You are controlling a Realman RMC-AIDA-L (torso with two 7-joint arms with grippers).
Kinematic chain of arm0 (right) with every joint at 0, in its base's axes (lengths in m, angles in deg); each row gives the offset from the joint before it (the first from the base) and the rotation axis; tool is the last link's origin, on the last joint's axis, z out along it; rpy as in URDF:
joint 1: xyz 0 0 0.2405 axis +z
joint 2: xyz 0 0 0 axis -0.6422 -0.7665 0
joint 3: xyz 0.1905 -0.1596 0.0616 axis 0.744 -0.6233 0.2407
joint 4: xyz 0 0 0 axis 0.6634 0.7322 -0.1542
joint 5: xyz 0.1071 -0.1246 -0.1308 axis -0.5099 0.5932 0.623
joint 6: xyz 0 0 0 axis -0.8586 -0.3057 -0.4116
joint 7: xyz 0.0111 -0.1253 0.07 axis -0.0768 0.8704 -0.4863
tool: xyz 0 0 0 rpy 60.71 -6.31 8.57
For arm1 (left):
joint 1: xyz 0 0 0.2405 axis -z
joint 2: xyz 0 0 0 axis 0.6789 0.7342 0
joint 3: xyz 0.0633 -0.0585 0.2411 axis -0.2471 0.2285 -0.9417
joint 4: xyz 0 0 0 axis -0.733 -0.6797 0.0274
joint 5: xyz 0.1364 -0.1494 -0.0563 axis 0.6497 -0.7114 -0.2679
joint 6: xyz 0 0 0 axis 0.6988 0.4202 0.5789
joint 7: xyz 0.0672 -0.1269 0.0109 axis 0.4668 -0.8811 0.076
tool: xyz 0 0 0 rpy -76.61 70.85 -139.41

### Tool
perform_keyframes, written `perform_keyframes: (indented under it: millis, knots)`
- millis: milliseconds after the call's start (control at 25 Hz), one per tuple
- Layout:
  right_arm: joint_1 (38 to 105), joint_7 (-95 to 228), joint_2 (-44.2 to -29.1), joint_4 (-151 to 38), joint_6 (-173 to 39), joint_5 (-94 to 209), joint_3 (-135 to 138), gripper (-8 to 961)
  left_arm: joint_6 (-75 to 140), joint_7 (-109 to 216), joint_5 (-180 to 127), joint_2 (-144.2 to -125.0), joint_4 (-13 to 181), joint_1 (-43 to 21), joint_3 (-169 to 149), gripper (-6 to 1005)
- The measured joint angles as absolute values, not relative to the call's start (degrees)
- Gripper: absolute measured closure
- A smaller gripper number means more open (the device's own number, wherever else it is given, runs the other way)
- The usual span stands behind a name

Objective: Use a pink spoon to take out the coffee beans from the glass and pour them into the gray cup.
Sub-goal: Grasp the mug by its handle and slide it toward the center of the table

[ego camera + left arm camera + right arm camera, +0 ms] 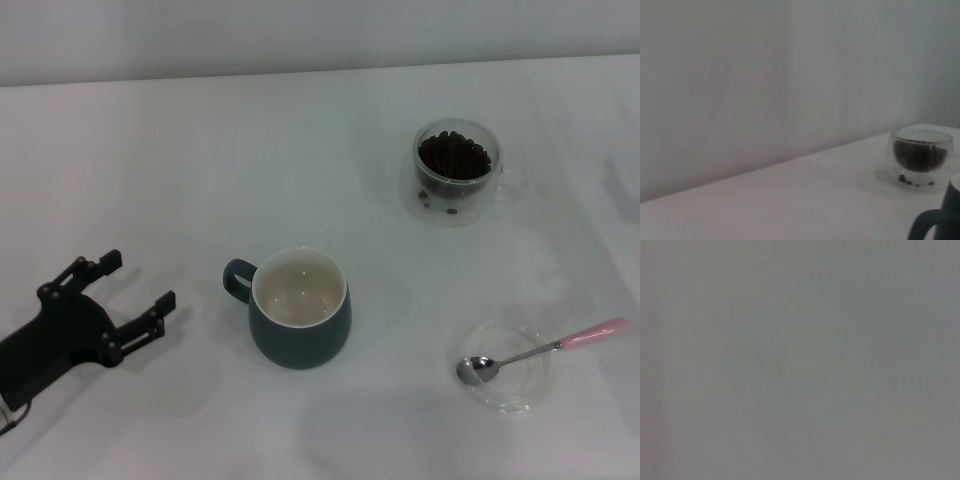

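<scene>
Spread wide and empty, the left gripper [140, 288] sits beside one cup [298, 308]. One glass [455, 170] of beans [454, 155]; only the head view shows the one spoon [540, 350].

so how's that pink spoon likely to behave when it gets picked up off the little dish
The pink spoon is probably light and stiff, being thin metal. Its bowl sits in the clear dish while the handle overhangs the rim, so it may pivot or slide if nudged. The narrow stem could twist in a loose grip.
</scene>
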State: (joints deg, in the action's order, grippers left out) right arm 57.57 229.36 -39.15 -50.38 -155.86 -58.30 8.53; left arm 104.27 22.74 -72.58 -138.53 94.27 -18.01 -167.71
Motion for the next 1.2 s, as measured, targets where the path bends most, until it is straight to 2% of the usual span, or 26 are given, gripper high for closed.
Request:
perform_keyframes:
  millis: [800, 1200]
  knots:
    - [57.6, 229.3, -39.22, -50.3, -155.8, -58.3, 8.5, 98, 99.5, 25.9, -71.3, -138.76, 88.9, -16.1, -167.6, 126]
    - [57.8, 229.3, -39.27, -50.2, -155.5, -58.0, 8.5, 100, 94.9, 29.7, -70.3, -138.75, 86.2, -14.7, -167.6, 177]
